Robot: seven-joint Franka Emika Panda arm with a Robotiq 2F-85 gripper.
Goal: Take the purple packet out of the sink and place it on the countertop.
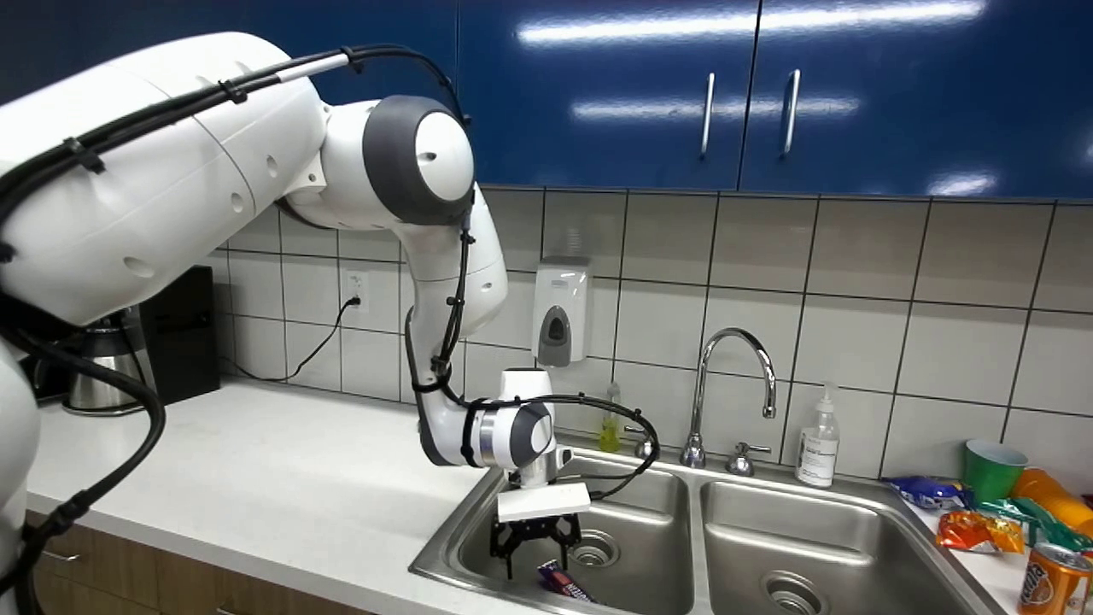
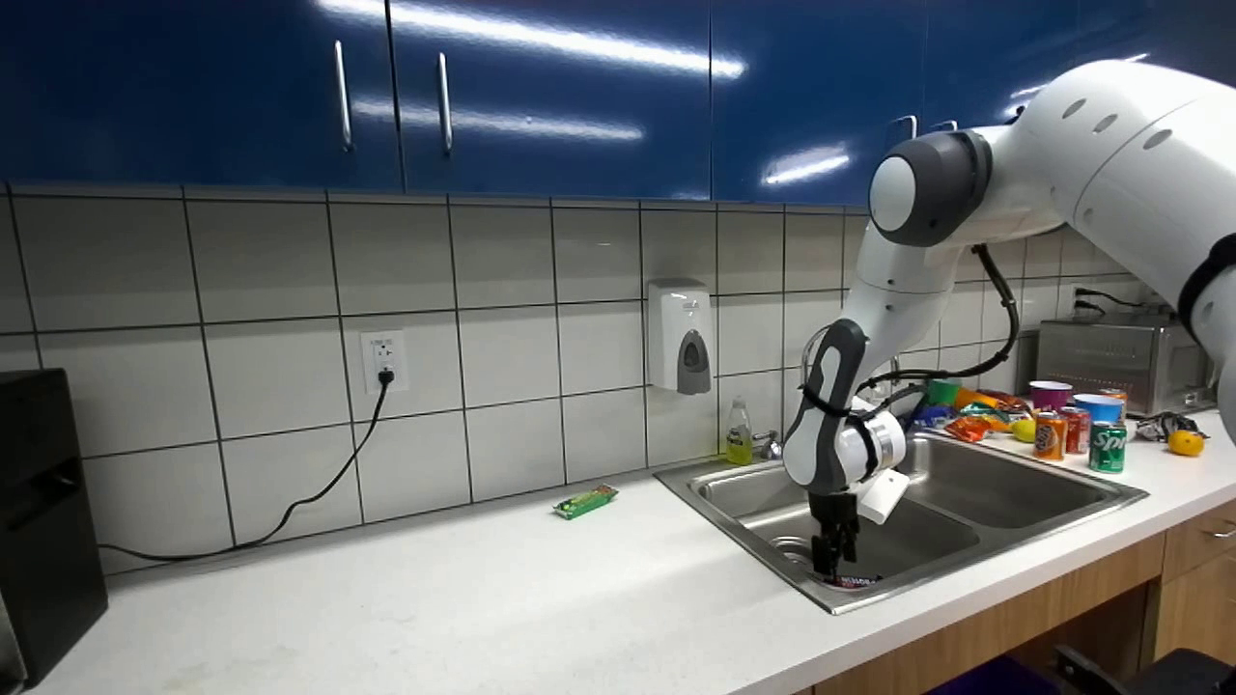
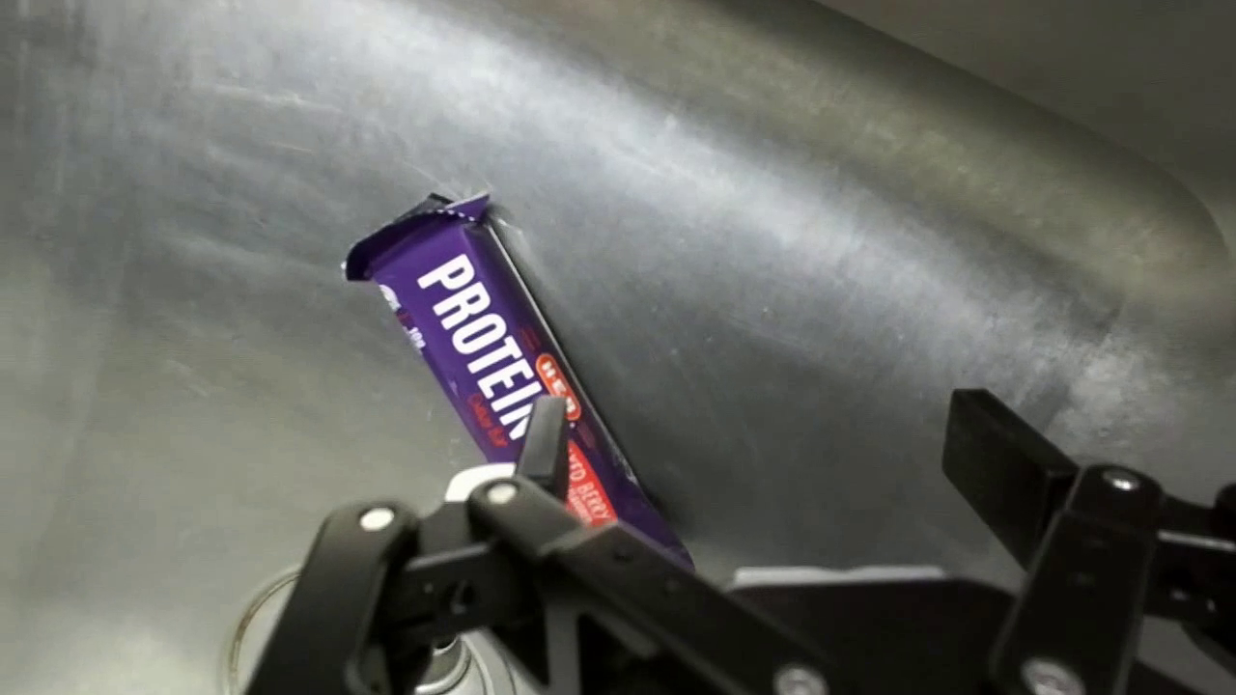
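The purple packet lies flat on the floor of the near-left basin, in both exterior views. In the wrist view the packet shows white PROTEIN lettering and a red patch. The steel sink has two basins; its floor fills the wrist view. My gripper points down into that basin, open with nothing between its fingers. In the wrist view the left finger overlaps the packet's lower half and hides part of it; the right finger stands apart from it. The white countertop runs beside the sink.
A chrome faucet and soap bottle stand behind the sink. Snack packs, a green cup and an orange can sit past its far end. A green packet lies on the counter near the wall.
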